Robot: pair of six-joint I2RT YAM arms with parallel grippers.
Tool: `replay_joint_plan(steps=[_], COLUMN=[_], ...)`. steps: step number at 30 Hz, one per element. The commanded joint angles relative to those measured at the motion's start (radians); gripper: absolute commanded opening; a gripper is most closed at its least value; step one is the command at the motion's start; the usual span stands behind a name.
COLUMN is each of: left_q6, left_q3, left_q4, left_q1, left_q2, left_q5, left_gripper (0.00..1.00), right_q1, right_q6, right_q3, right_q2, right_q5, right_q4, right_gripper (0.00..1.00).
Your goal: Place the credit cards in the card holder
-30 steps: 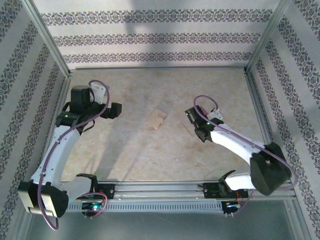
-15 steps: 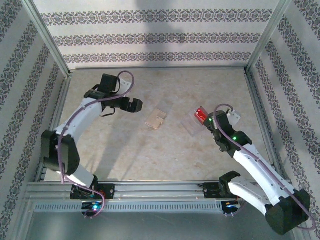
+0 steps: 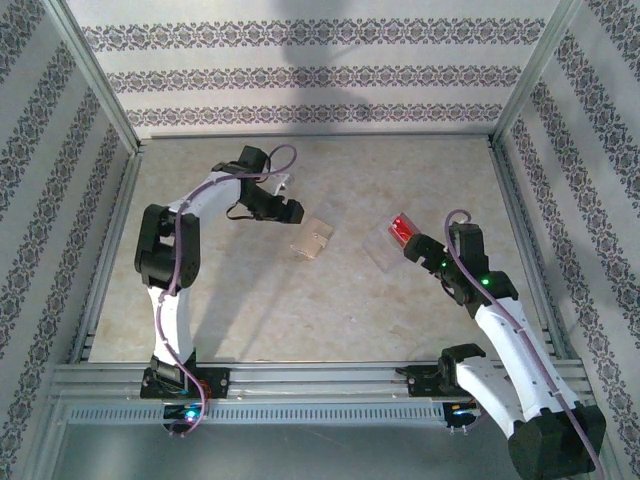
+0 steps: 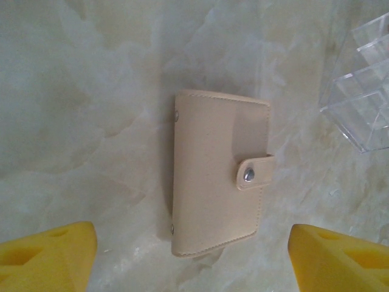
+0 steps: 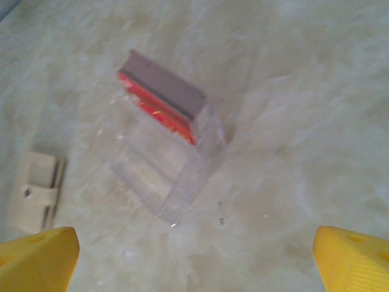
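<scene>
now your left hand [image 3: 286, 212] gapes empty near the card holder [image 3: 312, 238], your right hand [image 3: 413, 247] likewise near the credit cards [image 3: 401, 227].

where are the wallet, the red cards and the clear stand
wallet [image 4: 213, 182]: left wrist view, middle of its closed front cover
red cards [image 5: 159, 114]: right wrist view, their red edge inside the stand
clear stand [image 5: 161, 179]: right wrist view, its lower front step
</scene>
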Motion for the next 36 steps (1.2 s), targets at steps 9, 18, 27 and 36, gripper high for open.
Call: replay_joint_plan(steps=[9, 18, 27, 36], left_q6=[0.008, 0.018, 0.017, 0.003], left_q3=[0.130, 0.147, 0.152, 0.160], left_q4=[-0.135, -0.151, -0.155, -0.162], left_q1=[-0.027, -0.063, -0.080, -0.094], left_q2=[0.153, 0.198, 0.215, 0.216], left_q5=[0.102, 0.070, -0.032, -0.027], left_gripper=[0.59, 0.44, 0.46, 0.19], right_q1=[0.056, 0.103, 0.129, 0.171], right_q6=[-0.050, -0.024, -0.014, 0.006], right_q3=[-0.031, -0.031, -0.027, -0.037], right_q2=[-0.059, -0.065, -0.081, -0.107], right_q5=[-0.140, -0.108, -0.091, -0.052], right_q4=[0.003, -0.017, -0.044, -0.055], right_gripper=[0.98, 0.99, 0.98, 0.98])
